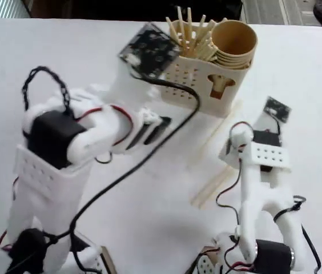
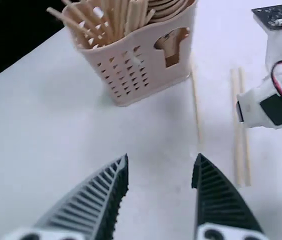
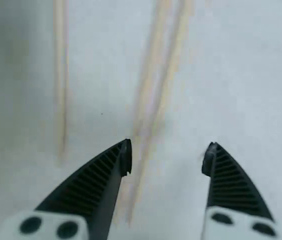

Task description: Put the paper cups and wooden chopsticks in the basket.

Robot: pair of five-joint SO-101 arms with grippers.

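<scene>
desk [image 1: 298, 68]: white, carries everything. Its edges are cut off at the sides of the high view.
left arm [image 1: 64, 148]: the largest thing seen from above, on the near-left side of the basket. Its body covers a wide patch of desk and its wrist board [image 1: 149, 51] overlaps the basket's corner.
right arm [image 1: 258, 188]: on the near-right side of the basket, base cut off at the frame edge. From above, its perforated plate covers whatever is under it.
basket [image 1: 206, 80]: pale, perforated, upright at the far side of the desk. Holes and side cut-out are plainer in the left wrist view [image 2: 136, 65], where the top is cropped.
paper cups [image 1: 233, 40]: nested stack inside the basket, at the end toward the right arm. Count can't be told.
chopsticks in basket [image 1: 186, 31]: fanned bundle standing beside the cups. Too crowded to count.
loose pair [image 1: 212, 185]: two sticks side by side on the desk, well apart from the basket, just beside the right arm.
single chopstick [image 2: 196, 105]: lies on the desk between the basket and the loose pair. It is faint from above and clear from the left wrist.
left gripper [image 2: 161, 167]: fingers [image 2: 106, 195] spread wide with nothing held, over bare desk short of the basket.
right gripper [image 3: 167, 152]: fingers wide apart and empty. The blurred loose pair runs beneath, close to one finger. Contact can't be told.
</scene>
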